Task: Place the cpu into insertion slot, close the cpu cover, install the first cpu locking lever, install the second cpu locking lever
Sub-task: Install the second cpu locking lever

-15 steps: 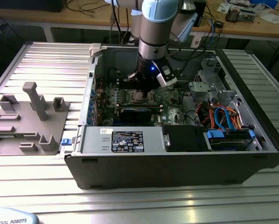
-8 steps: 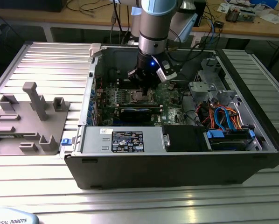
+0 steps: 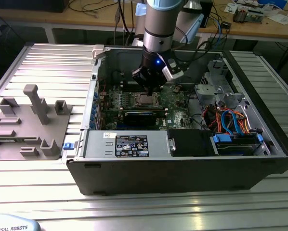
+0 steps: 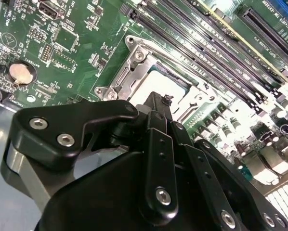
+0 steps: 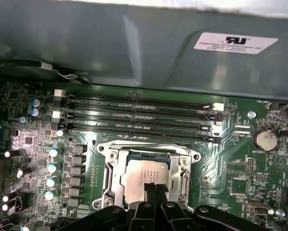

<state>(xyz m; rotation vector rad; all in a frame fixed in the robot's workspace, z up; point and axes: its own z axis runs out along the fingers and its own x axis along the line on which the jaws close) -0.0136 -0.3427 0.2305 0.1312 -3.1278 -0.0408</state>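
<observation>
The cpu [image 5: 134, 175] is a dull silver square lying in the insertion slot [image 5: 185, 161] on the green motherboard [image 5: 230, 168]. The silvery cpu cover [image 5: 114, 168] lies flat around its edges, as the second wrist view also shows for the cpu [image 4: 158, 82] and the cpu cover [image 4: 129, 72]. A thin metal lever rod [image 4: 173, 57] runs along one side of the socket. My gripper [image 5: 153, 188] is shut with nothing between its black fingers, its tips just over the chip's near edge. In the exterior view the gripper [image 3: 149, 90] hangs inside the open computer case directly above the cpu [image 3: 146, 100].
Long black memory slots [image 5: 139, 115] run beside the socket, with a row of capacitors [image 5: 52, 168] and a coin battery [image 5: 267, 139] on either side. The grey case wall [image 5: 134, 48] rises behind. A power supply [image 3: 129, 144], coloured cables [image 3: 230, 120] and a grey fixture plate [image 3: 28, 125] lie around.
</observation>
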